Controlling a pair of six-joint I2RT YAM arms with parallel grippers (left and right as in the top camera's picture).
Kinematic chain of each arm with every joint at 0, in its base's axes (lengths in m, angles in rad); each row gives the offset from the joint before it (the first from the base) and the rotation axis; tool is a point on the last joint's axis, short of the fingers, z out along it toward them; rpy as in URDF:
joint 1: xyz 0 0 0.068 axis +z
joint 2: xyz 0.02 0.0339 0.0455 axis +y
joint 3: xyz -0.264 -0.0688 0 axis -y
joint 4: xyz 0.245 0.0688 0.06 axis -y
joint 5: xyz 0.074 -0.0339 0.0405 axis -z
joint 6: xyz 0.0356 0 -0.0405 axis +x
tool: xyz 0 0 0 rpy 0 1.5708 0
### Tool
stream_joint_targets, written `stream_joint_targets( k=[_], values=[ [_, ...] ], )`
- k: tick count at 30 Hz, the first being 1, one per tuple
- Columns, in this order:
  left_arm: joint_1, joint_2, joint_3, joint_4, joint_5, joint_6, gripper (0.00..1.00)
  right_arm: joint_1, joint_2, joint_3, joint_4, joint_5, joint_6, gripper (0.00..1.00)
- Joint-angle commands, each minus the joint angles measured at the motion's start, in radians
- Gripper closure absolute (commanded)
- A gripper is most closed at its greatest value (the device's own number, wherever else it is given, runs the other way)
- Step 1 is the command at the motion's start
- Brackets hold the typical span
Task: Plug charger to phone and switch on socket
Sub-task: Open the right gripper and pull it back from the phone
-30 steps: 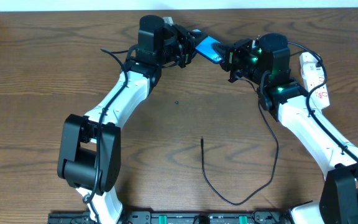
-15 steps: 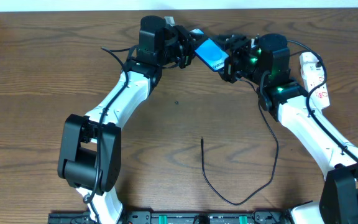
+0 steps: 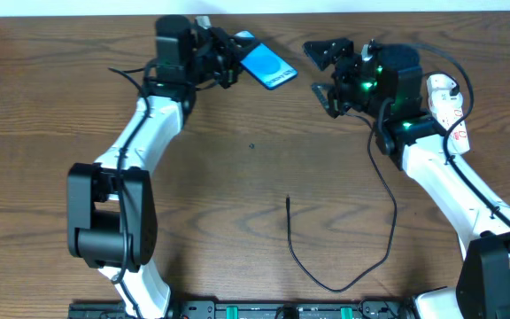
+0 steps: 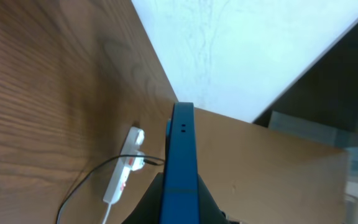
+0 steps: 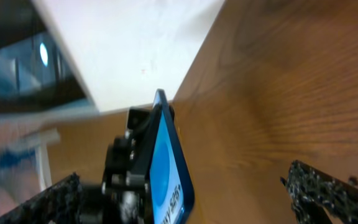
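Observation:
The phone (image 3: 268, 66), with its blue back facing up, hangs tilted above the table's back edge, and my left gripper (image 3: 236, 60) is shut on its left end. In the left wrist view the phone (image 4: 180, 158) shows edge-on between the dark jaws. My right gripper (image 3: 327, 69) stands open a short way to the phone's right, apart from it. Its fingers (image 5: 328, 190) flank the phone (image 5: 166, 165) in the right wrist view. The charger (image 3: 326, 285) lies loose on the table with its connector tip (image 3: 289, 201) free. The white socket (image 3: 447, 108) lies at the back right.
The black cable loops from the table's middle down toward the front edge, then up under the right arm toward the socket (image 4: 125, 167). A white wall runs along the back edge of the table (image 3: 51, 133). A dark rail lines the front edge.
The right gripper has opened and let go of the phone. The left arm has carried the phone to the left, away from the right gripper.

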Motion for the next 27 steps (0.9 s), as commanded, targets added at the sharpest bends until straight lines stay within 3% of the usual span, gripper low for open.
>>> stream_joint_targets(
  k=[1, 7, 13, 27],
  values=[
    [0.044, -0.021, 0.024, 0.009, 0.151, 0.009, 0.92, -0.045, -0.003, 0.014, 0.026, -0.193, -0.171, 0.01],
    [0.094, -0.021, 0.024, 0.009, 0.242, 0.009, 0.93, -0.138, -0.003, 0.014, 0.221, -0.589, -0.209, 0.01],
    [0.103, -0.021, 0.024, 0.009, 0.242, 0.009, 0.93, -0.192, -0.003, 0.014, 0.410, -0.988, -0.206, 0.01],
    [0.102, -0.021, 0.024, 0.005, 0.242, 0.009, 0.93, -0.174, -0.003, 0.011, 0.459, -0.995, -0.305, 0.01]
  ],
)
